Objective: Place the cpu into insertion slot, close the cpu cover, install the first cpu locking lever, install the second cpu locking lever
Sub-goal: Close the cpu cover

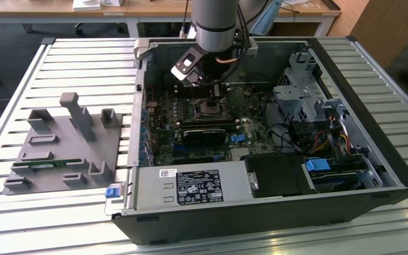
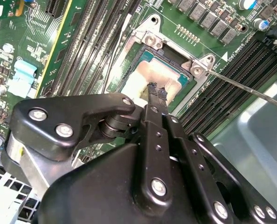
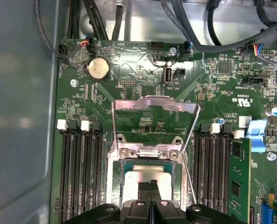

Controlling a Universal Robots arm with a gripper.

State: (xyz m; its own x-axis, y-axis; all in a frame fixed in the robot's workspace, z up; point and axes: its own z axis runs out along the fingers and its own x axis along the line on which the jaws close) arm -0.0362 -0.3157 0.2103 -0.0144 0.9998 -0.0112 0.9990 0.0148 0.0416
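Two fingers of the gripper [image 3: 150, 185] are pressed together with nothing between them, their tips apparently touching the cpu [image 3: 141, 175], which lies in the insertion slot [image 3: 112, 184]. The cpu cover [image 3: 152, 102] stands raised, and one locking lever [image 2: 243, 87] juts free. You risk bent socket pins if you press down while the chip sits crooked.

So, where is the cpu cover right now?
In the first wrist view the cpu cover is flipped open, hinged at the edge of the insertion slot nearest the coin cell battery, opposite the gripper.
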